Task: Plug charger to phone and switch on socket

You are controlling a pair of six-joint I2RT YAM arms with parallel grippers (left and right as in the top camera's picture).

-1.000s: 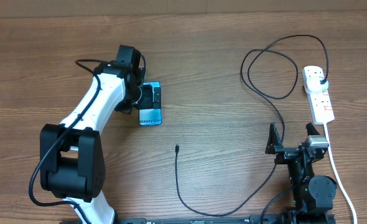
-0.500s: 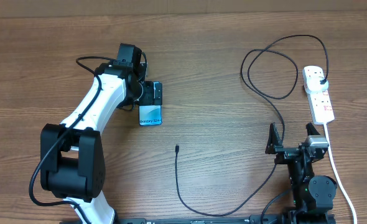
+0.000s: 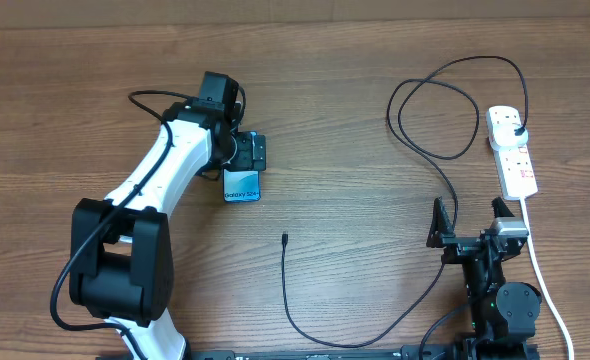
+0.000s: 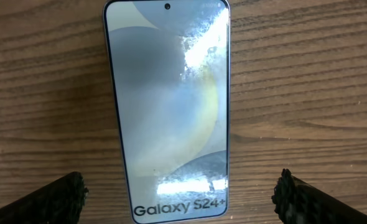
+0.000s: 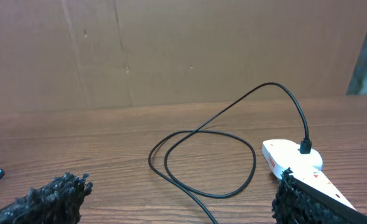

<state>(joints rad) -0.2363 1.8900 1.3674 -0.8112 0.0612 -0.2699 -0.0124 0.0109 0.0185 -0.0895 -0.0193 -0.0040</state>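
The phone (image 3: 242,186) lies flat on the wooden table, screen up, reading "Galaxy S24+" (image 4: 171,112). My left gripper (image 3: 252,152) hovers over its far end, open, with one finger on each side of the phone (image 4: 180,199), not touching it. The charger cable (image 3: 305,325) runs from its loose connector tip (image 3: 285,238) in a loop along the front edge, then up past my right gripper to its black plug (image 3: 516,131) in the socket (image 3: 512,152). The cable and socket also show in the right wrist view (image 5: 202,158) (image 5: 295,158). My right gripper (image 3: 470,238) is open and empty.
The socket's white cord (image 3: 545,285) runs down the right side toward the table's front edge. A brown cardboard wall (image 5: 171,50) stands behind the table.
My left gripper has shifted a little to the right and toward the far end of the phone. The phone, cable and right arm have not moved.
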